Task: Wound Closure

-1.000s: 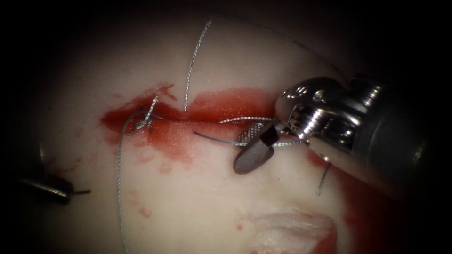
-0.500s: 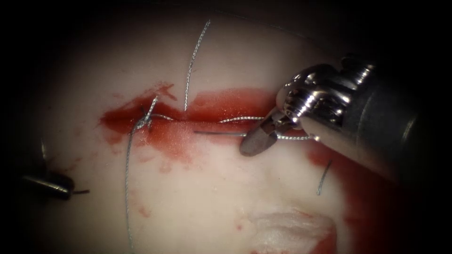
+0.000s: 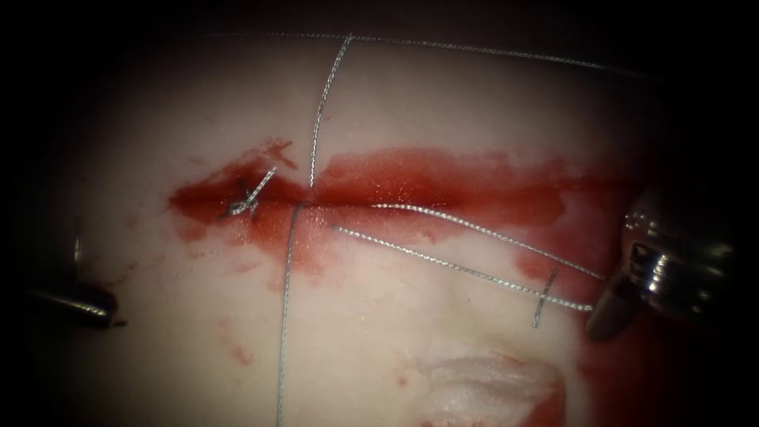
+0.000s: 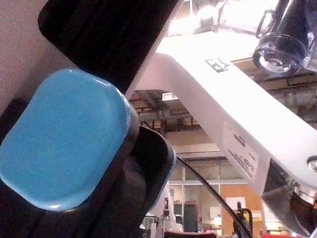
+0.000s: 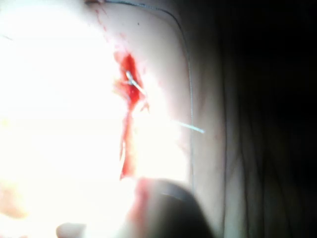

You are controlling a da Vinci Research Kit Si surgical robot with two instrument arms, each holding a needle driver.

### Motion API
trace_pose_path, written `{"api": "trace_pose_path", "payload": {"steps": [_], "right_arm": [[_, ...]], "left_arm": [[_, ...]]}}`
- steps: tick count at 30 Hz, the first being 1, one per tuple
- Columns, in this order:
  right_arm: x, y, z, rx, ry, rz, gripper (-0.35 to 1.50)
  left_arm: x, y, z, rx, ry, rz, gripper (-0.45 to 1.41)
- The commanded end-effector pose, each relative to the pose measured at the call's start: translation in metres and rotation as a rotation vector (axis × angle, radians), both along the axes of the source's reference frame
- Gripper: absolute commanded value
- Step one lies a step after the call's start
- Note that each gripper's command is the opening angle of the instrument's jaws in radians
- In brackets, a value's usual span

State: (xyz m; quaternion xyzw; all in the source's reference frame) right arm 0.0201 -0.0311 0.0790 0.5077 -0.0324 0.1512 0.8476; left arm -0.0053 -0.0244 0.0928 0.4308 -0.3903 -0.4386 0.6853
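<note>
Where the cut (image 3: pixel 371 198) nears its left end, one knot (image 3: pixel 249 198) is seen tied across it, so the first stitch is judged done. To the right of the knot the cut lies open and unstitched, so most of the closure is judged left to do.

The right tool (image 3: pixel 607 315) is seen at the right edge of the endoscope view, off the right end of the cut. Its jaws are pressed together on the thread (image 3: pixel 466 273). Two strands are stretched from the middle of the cut, slanting down to the right, as far as that tool. A further strand is seen running up from the cut, another down from it just right of the knot, and a long one across the far tissue (image 3: pixel 379 348).

The left tool (image 3: pixel 107 315) is seen in shadow at the left edge, well apart from the cut; what it holds, if anything, cannot be told. Where the needle lies cannot be told either.

A short dark cut end (image 3: pixel 544 296) is seen lying on the tissue near the right tool. No vessel is used here; the cut is the only hollow, and red fluid (image 3: pixel 411 170) is pooled in it and smeared along both its lips.
</note>
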Motion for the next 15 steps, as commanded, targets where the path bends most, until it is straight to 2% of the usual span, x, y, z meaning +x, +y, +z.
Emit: {"api": "trace_pose_path", "payload": {"steps": [1,5,9,10,11,12,15], "right_arm": [[-0.0001,0.0005,0.0001,0.0,-0.023,-0.008,-0.35],[-0.0011,0.0001,-0.0001,0.015,-0.065,-0.031,-0.35],[-0.0009,0.0003,-0.0002,0.012,-0.043,-0.044,-0.35],[-0.0006,0.0006,-0.0002,0.001,-0.027,-0.025,-0.27],[-0.0003,0.0008,-0.0003,-0.008,-0.013,-0.005,-0.01],[0.0,0.0011,-0.0003,-0.017,0.009,0.01,0.09],[0.0011,0.0019,-0.0006,-0.028,0.049,0.048,0.68]], "left_arm": [[-0.0006,0.0011,-0.0003,-0.006,-0.003,-0.002,-0.45],[-0.0005,0.0011,-0.0003,-0.006,-0.004,-0.002,-0.45],[-0.0005,0.0011,-0.0003,-0.006,-0.004,-0.002,-0.45],[-0.0005,0.0011,-0.0003,-0.006,-0.004,-0.002,-0.45],[-0.0005,0.0011,-0.0003,-0.006,-0.004,-0.002,-0.45],[-0.0005,0.0011,-0.0003,-0.006,-0.004,-0.002,-0.45],[-0.0005,0.0011,-0.0003,-0.007,-0.002,-0.004,-0.45]]}}
